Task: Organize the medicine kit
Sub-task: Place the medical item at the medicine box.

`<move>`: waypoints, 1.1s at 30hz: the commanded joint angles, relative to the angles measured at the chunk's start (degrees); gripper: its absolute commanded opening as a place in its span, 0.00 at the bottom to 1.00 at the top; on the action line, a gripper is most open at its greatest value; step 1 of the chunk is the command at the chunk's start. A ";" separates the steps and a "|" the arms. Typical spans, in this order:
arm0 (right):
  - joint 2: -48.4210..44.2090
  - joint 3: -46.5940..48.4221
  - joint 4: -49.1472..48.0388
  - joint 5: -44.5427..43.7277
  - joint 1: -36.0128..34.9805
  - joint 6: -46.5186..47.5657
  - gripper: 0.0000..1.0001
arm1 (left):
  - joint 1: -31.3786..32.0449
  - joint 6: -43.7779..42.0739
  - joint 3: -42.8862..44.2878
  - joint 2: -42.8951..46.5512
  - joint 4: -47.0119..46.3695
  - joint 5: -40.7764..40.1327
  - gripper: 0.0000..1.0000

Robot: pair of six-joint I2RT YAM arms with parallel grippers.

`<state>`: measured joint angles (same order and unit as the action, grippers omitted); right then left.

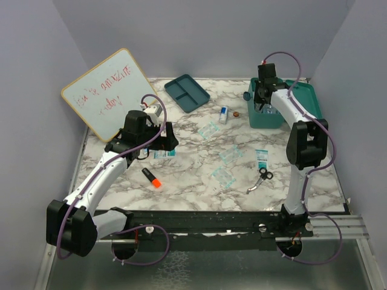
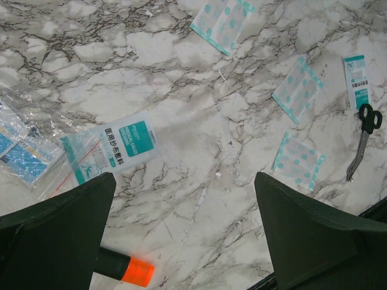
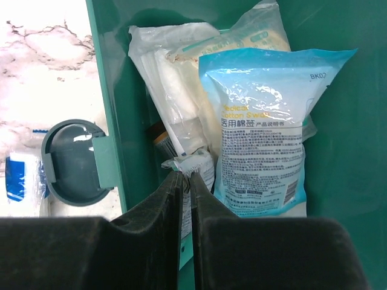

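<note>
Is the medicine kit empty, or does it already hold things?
Not empty. The right wrist view shows a cotton swab bag and clear packets inside the medicine kit, where the right gripper pinches a small packet.

The left arm and right arm are built of white links and black joints, with purple cables and black wedge-shaped tool fingers.
</note>
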<state>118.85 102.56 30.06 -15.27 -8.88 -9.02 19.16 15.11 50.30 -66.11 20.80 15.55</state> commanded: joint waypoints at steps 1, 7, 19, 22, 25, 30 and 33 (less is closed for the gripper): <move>3.25 0.32 0.06 1.03 0.77 -0.21 0.14 | 0.18 -0.88 -0.65 1.22 0.56 -0.98 0.99; 4.02 1.60 0.46 -0.13 1.06 0.17 0.08 | 0.18 -0.96 -0.57 1.00 0.63 -1.13 0.99; 4.45 -0.52 -1.14 2.73 1.32 0.00 0.07 | 0.18 -0.96 -0.62 0.98 0.65 -1.36 0.99; 4.02 -0.15 -1.07 3.90 1.33 -0.21 0.13 | 0.18 -0.96 -0.65 0.93 0.65 -1.37 0.99; 2.51 1.62 -0.20 3.93 1.32 -0.30 0.20 | 0.18 -0.96 -0.65 0.88 0.65 -1.37 0.99; -1.07 3.45 0.05 3.44 1.65 -0.30 0.29 | 0.18 -0.96 -0.65 0.85 0.74 -1.62 0.99; -2.44 3.82 -0.05 2.68 2.08 -0.47 0.35 | 0.18 -0.97 -0.57 0.89 0.74 -1.66 0.99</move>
<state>120.27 103.98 28.88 -12.58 -7.75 -9.28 19.16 15.07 50.19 -66.11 20.97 15.27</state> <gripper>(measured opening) 0.329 0.988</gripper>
